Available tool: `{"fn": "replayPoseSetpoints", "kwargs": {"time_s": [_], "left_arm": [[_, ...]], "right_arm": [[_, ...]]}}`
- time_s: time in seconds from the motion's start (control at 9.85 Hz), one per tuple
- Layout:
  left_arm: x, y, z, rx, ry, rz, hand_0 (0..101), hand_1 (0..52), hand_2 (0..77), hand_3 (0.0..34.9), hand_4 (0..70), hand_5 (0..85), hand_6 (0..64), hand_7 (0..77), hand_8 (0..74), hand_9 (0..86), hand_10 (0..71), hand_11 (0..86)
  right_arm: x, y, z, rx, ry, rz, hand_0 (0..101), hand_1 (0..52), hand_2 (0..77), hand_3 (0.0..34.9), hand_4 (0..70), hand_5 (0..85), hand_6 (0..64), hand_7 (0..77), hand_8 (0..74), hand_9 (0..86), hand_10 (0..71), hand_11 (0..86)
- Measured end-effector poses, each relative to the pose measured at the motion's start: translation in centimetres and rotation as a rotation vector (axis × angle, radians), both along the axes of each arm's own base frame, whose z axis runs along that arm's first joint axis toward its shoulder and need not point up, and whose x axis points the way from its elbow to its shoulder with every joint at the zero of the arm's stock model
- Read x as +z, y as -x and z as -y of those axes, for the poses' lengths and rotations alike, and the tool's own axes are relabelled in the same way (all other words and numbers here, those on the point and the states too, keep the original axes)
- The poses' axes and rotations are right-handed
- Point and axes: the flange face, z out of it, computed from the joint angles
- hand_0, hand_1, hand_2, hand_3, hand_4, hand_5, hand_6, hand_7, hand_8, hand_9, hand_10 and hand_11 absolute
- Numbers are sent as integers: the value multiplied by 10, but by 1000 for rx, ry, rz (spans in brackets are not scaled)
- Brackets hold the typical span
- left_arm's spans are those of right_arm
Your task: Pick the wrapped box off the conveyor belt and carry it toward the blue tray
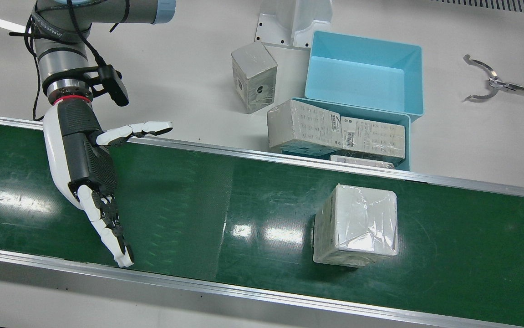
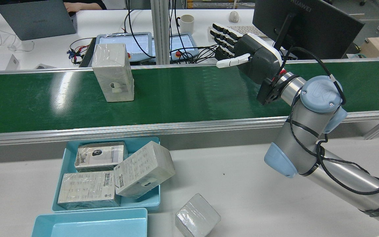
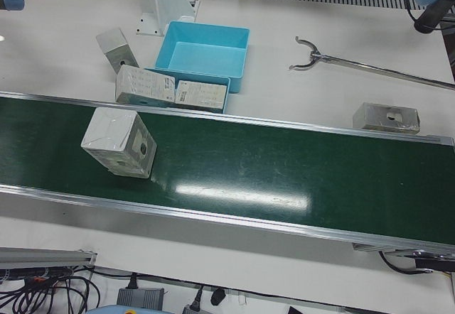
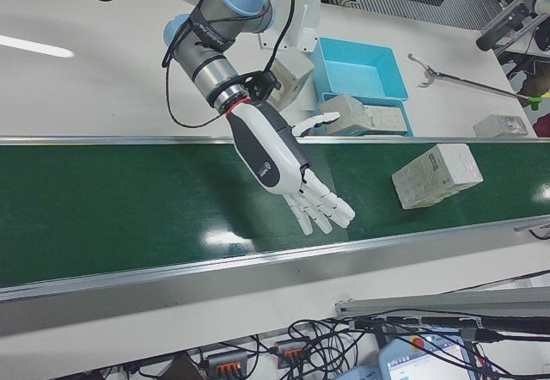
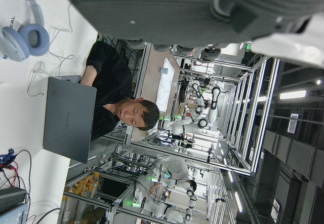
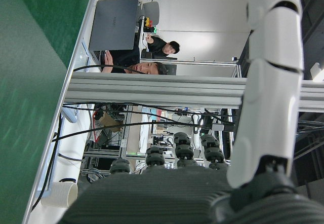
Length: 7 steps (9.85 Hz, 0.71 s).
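Right hand (image 1: 89,171) spread wide, empty, above belt (image 1: 252,214).

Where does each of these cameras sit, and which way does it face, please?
Front view: overhead; green conveyor belt, right hand.
Rear view: behind the arms; right hand, plastic-wrapped white box.
Left-front view: operators' side; blue plastic tray; no hand.
Right-front view: operators' side; right hand.
Left hand view: sideways, toward a person; hand's underside.
Right hand view: sideways; fingers.
Front and rear share the box.
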Motion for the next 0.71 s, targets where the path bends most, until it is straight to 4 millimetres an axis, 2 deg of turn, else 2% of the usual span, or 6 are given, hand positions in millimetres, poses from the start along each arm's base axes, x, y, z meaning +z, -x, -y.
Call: {"fn": "replayPoseSetpoints", "kwargs": {"time_s": [0.41,0.51,0.61,0.71], "left_arm": [[0,0,0,0,0,0,0,0,5,0,0,11,0,0,0,0,5,0],[0,0,0,0,0,0,0,0,5,0,0,11,0,0,0,0,5,0],[0,0,0,0,0,0,0,0,5,0,0,11,0,0,0,0,0,0],[0,0,0,0,0,0,0,0,5,0,0,11,0,0,0,0,0,0]], "right_arm": [[-1,6,0,-2,3,1,463,131,114,103,60,49,0,71,38,60,0,27],[0,7,1,-4,3,0,465,131,120,59,54,49,0,44,38,60,16,27],[-1,9,1,-5,3,-1,465,131,120,25,76,27,0,65,44,60,16,27],[-1,12,2,-7,1,0,465,131,120,25,76,27,0,65,44,60,16,27]]}}
